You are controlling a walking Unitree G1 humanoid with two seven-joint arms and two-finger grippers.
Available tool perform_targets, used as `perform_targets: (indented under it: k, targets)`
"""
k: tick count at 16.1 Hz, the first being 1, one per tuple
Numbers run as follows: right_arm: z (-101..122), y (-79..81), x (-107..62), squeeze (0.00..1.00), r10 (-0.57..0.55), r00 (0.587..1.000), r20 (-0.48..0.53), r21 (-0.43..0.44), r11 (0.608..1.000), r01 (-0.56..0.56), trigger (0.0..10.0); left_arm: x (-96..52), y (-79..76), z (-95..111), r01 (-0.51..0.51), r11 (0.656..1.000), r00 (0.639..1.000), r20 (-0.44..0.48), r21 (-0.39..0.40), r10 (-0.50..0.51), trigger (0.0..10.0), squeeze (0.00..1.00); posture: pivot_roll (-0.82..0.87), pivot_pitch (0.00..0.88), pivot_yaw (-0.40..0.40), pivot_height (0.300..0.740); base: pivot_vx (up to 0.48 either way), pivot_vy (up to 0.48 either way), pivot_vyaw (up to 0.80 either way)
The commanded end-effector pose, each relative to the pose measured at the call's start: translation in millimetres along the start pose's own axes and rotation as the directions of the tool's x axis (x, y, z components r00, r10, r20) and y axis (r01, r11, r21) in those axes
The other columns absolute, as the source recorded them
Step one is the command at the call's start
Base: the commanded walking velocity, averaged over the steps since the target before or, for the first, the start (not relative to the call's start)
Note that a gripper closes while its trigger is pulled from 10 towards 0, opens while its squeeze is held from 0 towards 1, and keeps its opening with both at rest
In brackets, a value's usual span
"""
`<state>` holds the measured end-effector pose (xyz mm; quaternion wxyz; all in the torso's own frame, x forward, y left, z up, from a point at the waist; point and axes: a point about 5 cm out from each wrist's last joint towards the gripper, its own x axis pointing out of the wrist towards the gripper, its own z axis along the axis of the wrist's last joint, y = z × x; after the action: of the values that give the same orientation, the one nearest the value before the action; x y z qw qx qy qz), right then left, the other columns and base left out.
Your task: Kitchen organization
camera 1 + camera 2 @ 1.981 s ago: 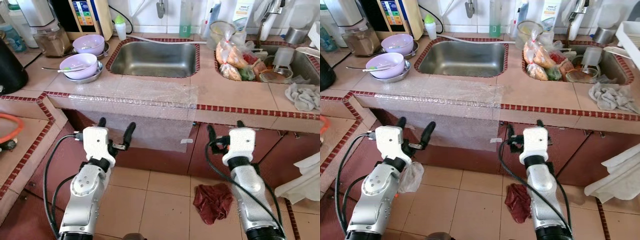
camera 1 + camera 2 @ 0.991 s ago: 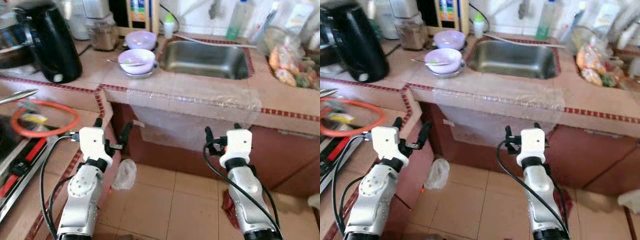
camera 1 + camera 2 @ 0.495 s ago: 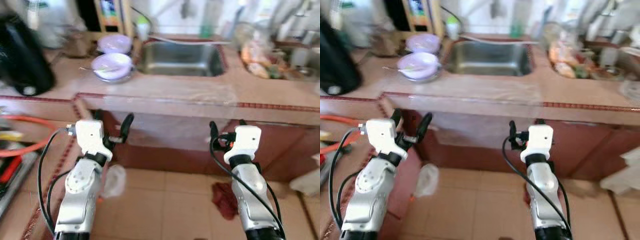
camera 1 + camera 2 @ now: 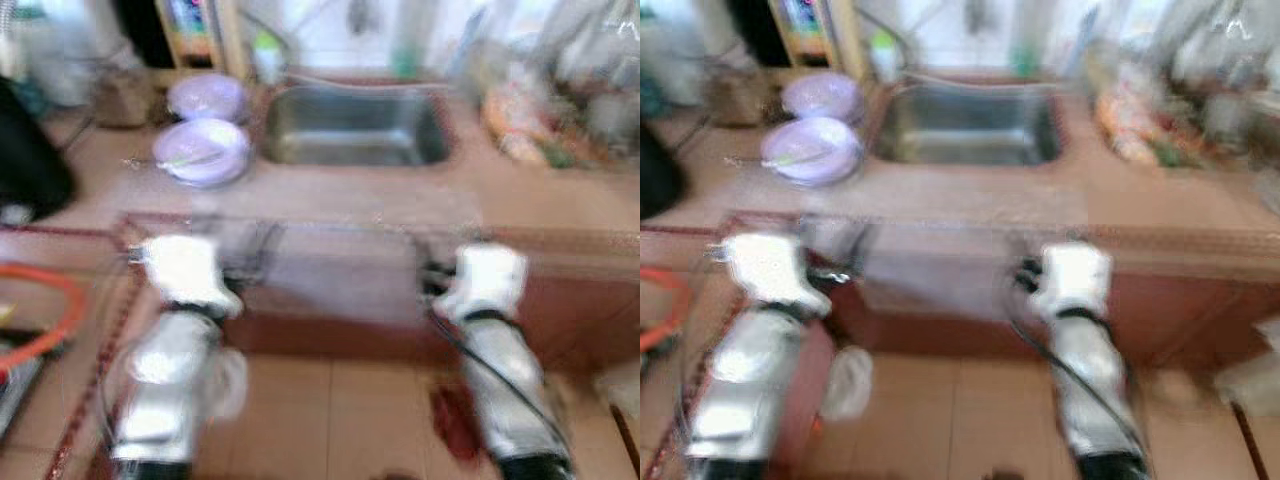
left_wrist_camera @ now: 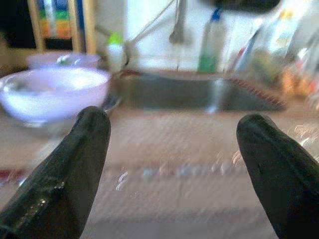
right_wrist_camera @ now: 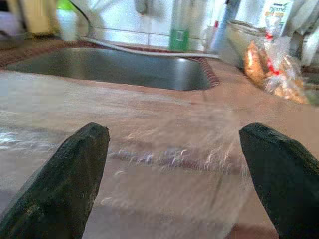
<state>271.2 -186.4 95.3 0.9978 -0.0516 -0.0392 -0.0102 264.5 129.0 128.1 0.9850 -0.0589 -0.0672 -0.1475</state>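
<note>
Bowls (image 4: 205, 150) x2 by 1 sink (image 4: 350, 125); left tool (image 5: 172, 144) & right tool (image 6: 174, 149) both wide.

Head views: bright, even daylight; heavy motion blur across the whole frame, edges smeared, fine detail lost. Tiled wall behind the sink (image 4: 352, 125) washed out to near white. Purple bowls (image 4: 203, 152) legible as soft shapes. Steel basin shows dull reflections, darker toward its near wall.

Wrist views: sharper, mildly blurred. Black fingers (image 5: 65, 174) close to the lens, out of focus, faint sheen on top. Glinting specks of glare on the clear film (image 6: 164, 149) along the counter edge (bubble-textured, apparently). Background bottles soft, overexposed.
</note>
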Motion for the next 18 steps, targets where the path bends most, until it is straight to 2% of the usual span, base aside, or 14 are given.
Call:
perform_targets:
  k: [1, 4, 8, 10, 12, 14, 15, 17, 18]
  targets:
    - [17, 19.9, 8.4, 0.0, 0.06, 0.995, 0.074, 0.019, 0.998, -0.062, 10.0, -5.5, 16.9, 7, -0.05, 0.998, 0.999, 0.013, 0.041, 0.049, 10.0, 0.0, 0.02, 0.0, 0.043, 0.74, 0.412, 0.0, 0.0]
    - [15, 20.1, 5.9, 0.0, 0.071, 0.995, 0.074, -0.002, 0.997, -0.071, 10.0, -7.0, 13.5, 2, -0.043, 0.998, 0.999, -0.001, 0.036, 0.043, 10.0, 0.0, 0.01, 0.0, 0.035, 0.74, 0.375, 0.0, 0.0]
    - [10, 18.1, -2.4, 0.0, 0.074, 0.996, 0.049, -0.012, 0.997, -0.073, 10.0, -12.1, 7.4, 0, -0.043, 0.996, 0.999, -0.011, 0.073, 0.043, 10.0, 0.0, 0.02, 0.0, 0.022, 0.74, 0.0, 0.0, 0.0]
    - [8, 16.7, -3.6, 0.0, 0.072, 0.996, 0.047, -0.032, 0.997, -0.07, 10.0, -9.6, 4.5, 2, -0.043, 0.995, 0.999, 0.011, 0.091, 0.042, 10.0, 0.0, 0.01, 0.0, 0.018, 0.74, 0.0, 0.0, 0.0]
    - [12, 17.6, 0.4, 0.0, 0.071, 0.996, 0.06, -0.034, 0.997, -0.069, 10.0, -6.7, 2.0, 2, -0.06, 0.995, 0.998, 0.019, 0.076, 0.058, 10.0, 0.0, -0.01, 0.0, 0.014, 0.74, 0.0, 0.0, 0.0]
    - [16, 26.5, 4.0, 0.0, 0.101, 0.992, 0.072, -0.033, 0.995, -0.099, 10.0, -4.5, -3.8, 7, -0.041, 0.998, 0.998, 0.039, 0.054, 0.039, 10.0, 0.0, -0.03, 0.0, 0.019, 0.74, 0.0, 0.0, 0.0]
    - [18, 34.6, 7.9, 0.0, 0.109, 0.99, 0.086, -0.029, 0.994, -0.107, 10.0, -3.7, -4.6, 3, -0.009, 0.998, 1.0, 0.023, 0.067, 0.008, 10.0, 0.0, -0.03, 0.0, 0.023, 0.74, 0.0, -0.379, 0.0]
    - [19, 37.5, 13.7, 0.0, 0.116, 0.989, 0.095, -0.026, 0.993, -0.114, 10.0, -2.9, -0.4, 6, -0.012, 0.996, 0.999, 0.033, 0.083, 0.009, 10.0, 0.0, 0.01, 0.0, 0.003, 0.74, 0.0, -0.471, 0.0]
    - [12, 41.4, 17.6, 0.0, 0.135, 0.988, 0.073, -0.025, 0.991, -0.134, 10.0, -1.8, 3.6, 6, -0.023, 0.993, 0.999, 0.043, 0.115, 0.018, 10.0, 0.0, 0.03, 0.0, -0.013, 0.74, 0.0, -0.472, 0.0]
